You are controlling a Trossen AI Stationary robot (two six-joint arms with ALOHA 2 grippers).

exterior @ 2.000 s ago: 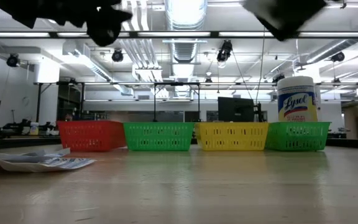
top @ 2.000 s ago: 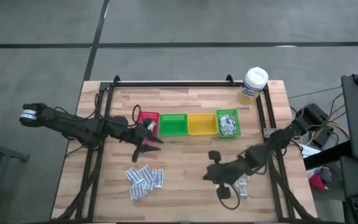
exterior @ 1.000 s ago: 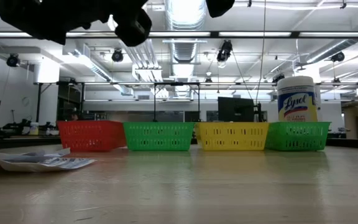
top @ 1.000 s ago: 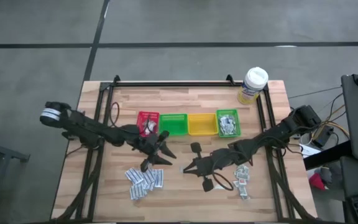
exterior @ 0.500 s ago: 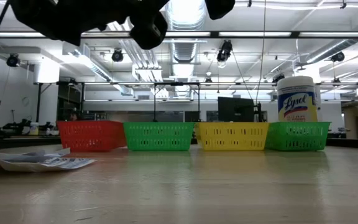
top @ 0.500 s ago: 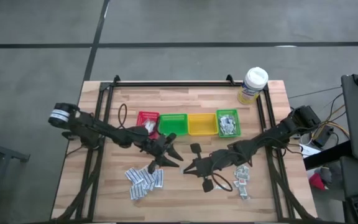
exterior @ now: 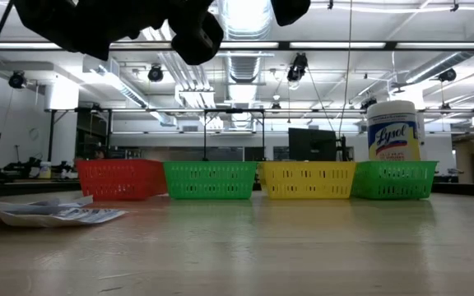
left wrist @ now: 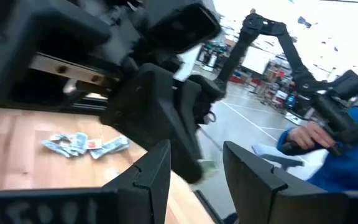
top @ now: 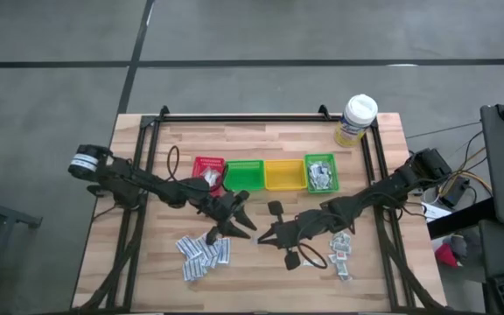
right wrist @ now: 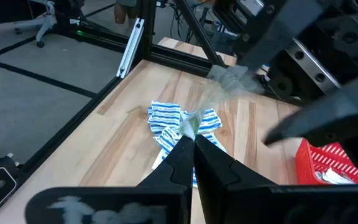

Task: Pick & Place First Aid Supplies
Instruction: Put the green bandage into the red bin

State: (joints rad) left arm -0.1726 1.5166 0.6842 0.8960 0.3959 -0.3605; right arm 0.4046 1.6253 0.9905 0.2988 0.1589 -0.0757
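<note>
Now both dark arms meet over the middle of the pale wooden slatted table [top: 261, 271]. The left gripper [top: 239, 216] hangs with its two fingers spread apart, empty, just beside the loose heap of white-and-blue striped flat sachets [top: 204, 252] lying on the table's left half. The right gripper [top: 265, 234] faces it, its fingers pressed together on a small pale green sachet [right wrist: 191, 122], which sticks out from the tips in the right wrist view. A second, smaller scatter of grey-silver wrapped pads [top: 340, 252] lies on the table's right half, beside the right arm. Behind the grippers stands a row of four small plastic mesh bins: the red bin [top: 206, 168], the green bin [top: 244, 174], the yellow bin [top: 283, 175] and a second green bin [top: 320, 172] holding grey-silver pads. A white-lidded yellow wipes tub [top: 356, 119] stands at the far right corner.
</note>
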